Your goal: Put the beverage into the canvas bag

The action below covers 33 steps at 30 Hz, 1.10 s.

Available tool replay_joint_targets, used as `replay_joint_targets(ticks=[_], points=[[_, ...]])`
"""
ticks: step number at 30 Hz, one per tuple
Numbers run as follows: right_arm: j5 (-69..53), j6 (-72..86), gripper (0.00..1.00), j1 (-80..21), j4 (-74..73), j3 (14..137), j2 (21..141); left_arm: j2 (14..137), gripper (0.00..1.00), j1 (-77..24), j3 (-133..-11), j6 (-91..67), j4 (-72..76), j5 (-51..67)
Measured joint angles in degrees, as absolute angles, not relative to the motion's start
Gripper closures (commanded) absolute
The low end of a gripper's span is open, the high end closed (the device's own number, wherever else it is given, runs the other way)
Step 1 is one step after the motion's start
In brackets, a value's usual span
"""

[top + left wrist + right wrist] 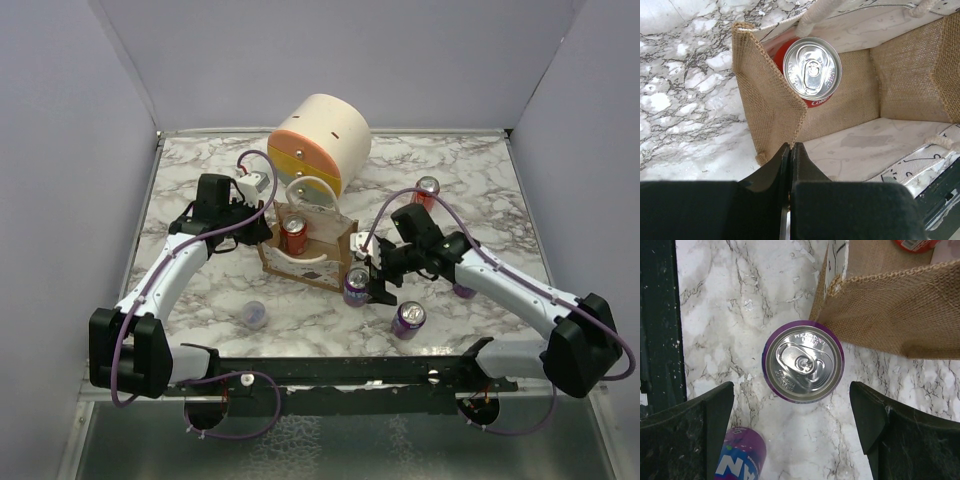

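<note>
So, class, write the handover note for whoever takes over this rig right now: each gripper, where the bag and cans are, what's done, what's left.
Left gripper: shut on the side wall of the canvas bag.
Right gripper: open, either side of the purple can, not touching it. That can stands upright on the table, just outside the bag.
Done: a red can stands inside the bag.
Left: probably close on the purple can, lift it and lower it in.

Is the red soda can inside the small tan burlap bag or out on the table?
Inside. The left wrist view shows the red soda can upright in a corner of the tan burlap bag, walls around it.
</note>
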<state>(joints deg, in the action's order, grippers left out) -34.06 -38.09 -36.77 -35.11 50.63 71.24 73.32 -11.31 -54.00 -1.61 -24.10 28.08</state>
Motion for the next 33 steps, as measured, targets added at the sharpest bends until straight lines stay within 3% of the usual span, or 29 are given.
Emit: replay_joint_targets(ticks=[5,16,26,33], points=[[-34.2,-38.2,0.07,-36.8,-33.1,50.6,75.6,73.5,1.0,-11.3,-54.1,-1.6,-24.1,28.3],[-35.9,-37.2,0.28,-36.8,-28.4,50.6,80.5,75.4,1.0,-11.3,-55.9,-1.6,-24.7,28.9],[-36.6,-36.7,0.68,-36.7,-28.6,50.5,79.7,74.9,1.0,-11.3,-55.7,-0.5,-24.7,28.8],[-35.8,-36.7,0.94,-36.7,-34.0,51.8,72.9,74.7,1.0,-11.3,-55.4,0.2,-24.5,28.9]])
